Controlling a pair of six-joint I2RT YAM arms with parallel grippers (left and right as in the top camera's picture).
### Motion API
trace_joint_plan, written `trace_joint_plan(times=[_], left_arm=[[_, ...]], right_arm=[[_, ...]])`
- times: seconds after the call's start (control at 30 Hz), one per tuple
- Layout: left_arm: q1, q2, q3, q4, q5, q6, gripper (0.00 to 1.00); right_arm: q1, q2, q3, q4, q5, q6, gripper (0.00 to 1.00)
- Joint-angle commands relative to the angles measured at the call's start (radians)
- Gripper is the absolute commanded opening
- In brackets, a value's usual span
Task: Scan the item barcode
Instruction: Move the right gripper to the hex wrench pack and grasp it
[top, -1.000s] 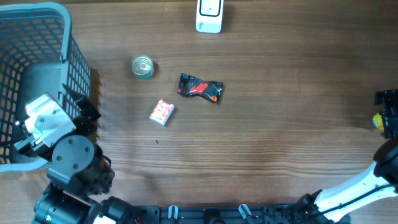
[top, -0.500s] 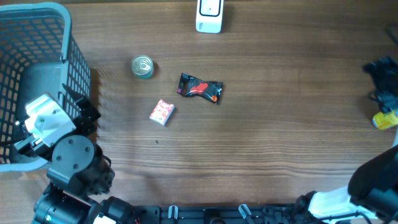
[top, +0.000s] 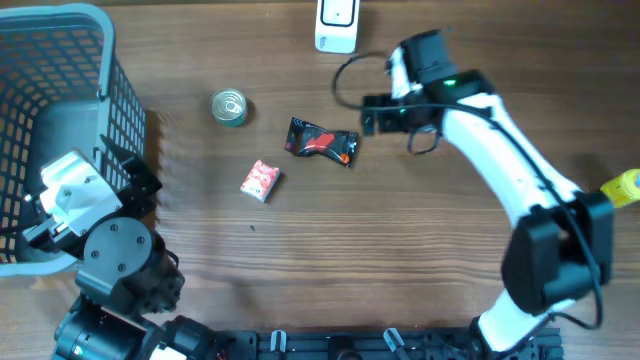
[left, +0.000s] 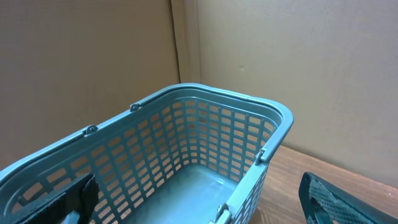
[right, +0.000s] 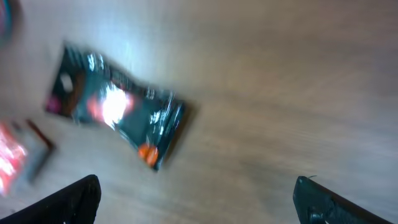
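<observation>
The wooden table (top: 420, 250) fills the scene, and a large blue-grey mesh basket (top: 118, 95) stands at its far left corner. The right arm (top: 500, 150) reaches from the near right across to the far middle. The left arm (top: 110, 250) sits at the near left beside the basket. The right gripper (right: 196, 204) hangs with its jaws spread wide and nothing between them, just right of the black snack packet (top: 322, 142). The packet lies flat near the table's middle, and the wrist view of it is blurred. The left gripper (left: 199, 208) is likewise wide apart and empty, facing the basket. A white scanner (top: 336, 25) stands at the far edge. A small pink packet (top: 261, 180) lies nearer and left of the black one. A round can (top: 229, 107) stands farther left, and a yellow object (top: 620, 187) is at the right edge.
</observation>
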Motion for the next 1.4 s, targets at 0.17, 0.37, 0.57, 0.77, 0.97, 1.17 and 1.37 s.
trace_joint_plan(times=[0.17,0.37,0.57,0.77,0.97,1.17,1.37], left_arm=[[0.004,0.0,0.011,-0.005,-0.017,-0.003,1.0],[0.004,0.0,0.011,-0.005,-0.017,-0.002,1.0],[0.004,0.0,0.011,-0.005,-0.017,-0.002,1.0],[0.004,0.0,0.011,-0.004,-0.016,-0.003,1.0],[0.004,0.0,0.011,-0.004,-0.016,-0.003,1.0],[0.004,0.0,0.011,-0.004,-0.016,-0.003,1.0],[0.004,0.0,0.011,-0.004,-0.016,-0.003,1.0]], right_arm=[[0.07,0.09,-0.003,-0.014,-0.072,-0.344,1.0],[0.07,0.104,-0.003,0.045,-0.117,-0.484,1.0],[0.072,0.104,-0.003,0.107,-0.117,-0.475,1.0],[0.073,0.104,-0.003,0.044,-0.145,-0.511,1.0],[0.119,0.104,-0.003,0.06,0.07,-0.634,1.0],[0.141,0.104,-0.003,0.18,0.096,-0.67,1.0],[0.159,0.158,-0.003,0.291,0.1,-0.703,1.0]])
